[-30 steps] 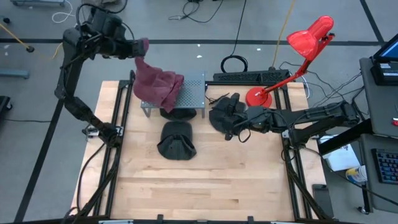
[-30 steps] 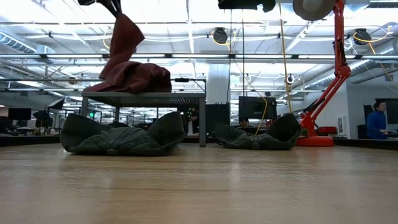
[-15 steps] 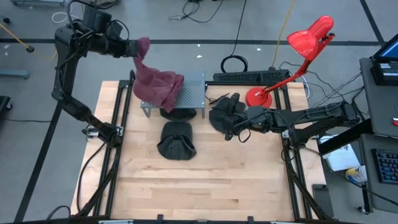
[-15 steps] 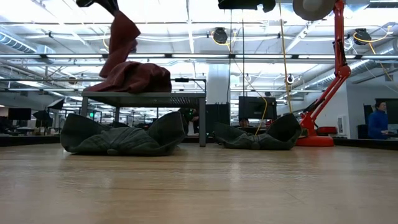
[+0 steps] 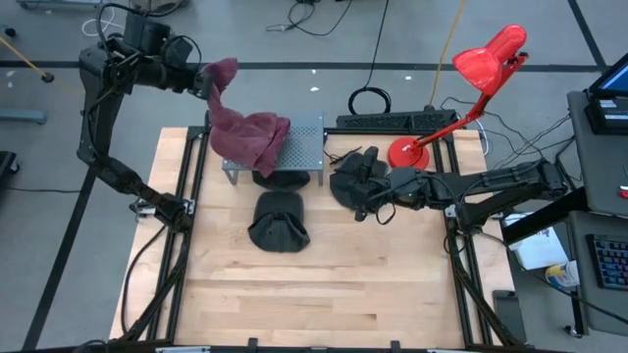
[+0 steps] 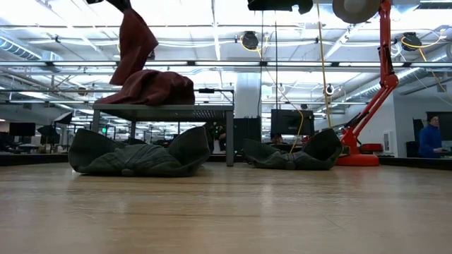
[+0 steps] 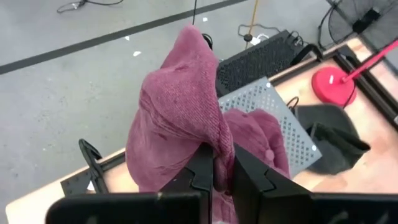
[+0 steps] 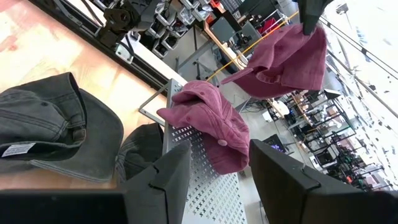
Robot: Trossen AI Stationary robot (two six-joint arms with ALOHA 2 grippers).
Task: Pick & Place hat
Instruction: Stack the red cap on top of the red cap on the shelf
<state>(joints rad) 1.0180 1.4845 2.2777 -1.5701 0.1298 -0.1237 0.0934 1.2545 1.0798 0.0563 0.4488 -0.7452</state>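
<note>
floor: smooth grey concrete floor [image 5: 294, 44] crossed by a dark tape line [image 5: 392, 67], with loose black cables [image 5: 371, 98] lying on it
table: pale wooden plank tabletop [image 5: 324, 284] in a black metal frame [image 5: 471, 294]
lamp: glossy red articulated desk lamp [image 5: 488, 59], its round base [image 5: 405, 153] at the table's far right corner
ceiling: white open ceiling with pipes and beams [image 6: 212, 42], brightly lit
column: pale square pillar [image 6: 248, 95] mid-room
far desks: dark monitors [image 6: 289, 121]; a seated person in blue [image 6: 429, 137] at the right edge
</note>
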